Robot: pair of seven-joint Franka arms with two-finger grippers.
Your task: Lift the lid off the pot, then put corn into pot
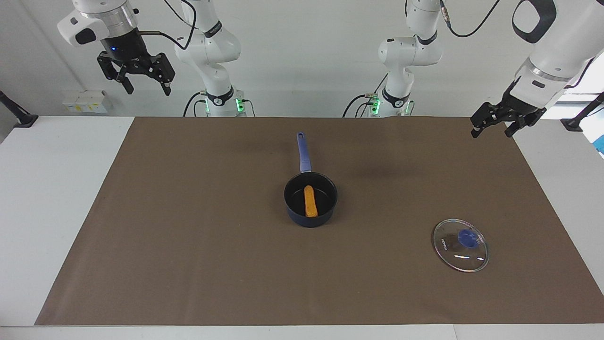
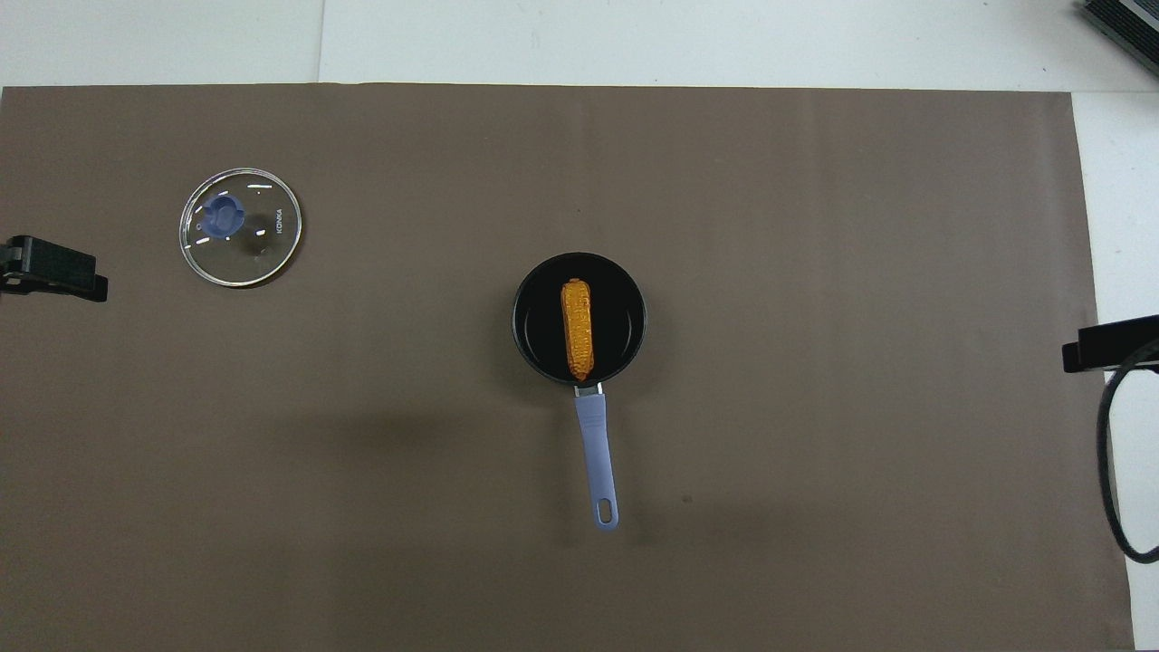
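The dark navy pot (image 1: 310, 200) stands in the middle of the brown mat, its blue-purple handle (image 1: 303, 151) pointing toward the robots. The orange-yellow corn (image 1: 310, 201) lies inside the pot, also seen in the overhead view (image 2: 579, 328). The glass lid (image 1: 460, 245) with its blue knob lies flat on the mat, farther from the robots than the pot and toward the left arm's end. My left gripper (image 1: 493, 130) is open and empty, raised over the mat's edge at that end. My right gripper (image 1: 147, 89) is open and empty, raised high at the right arm's end.
The brown mat (image 1: 188, 236) covers most of the white table. Small white boxes (image 1: 87, 101) sit at the table's edge near the right arm. A black cable (image 2: 1118, 453) loops at the right arm's end in the overhead view.
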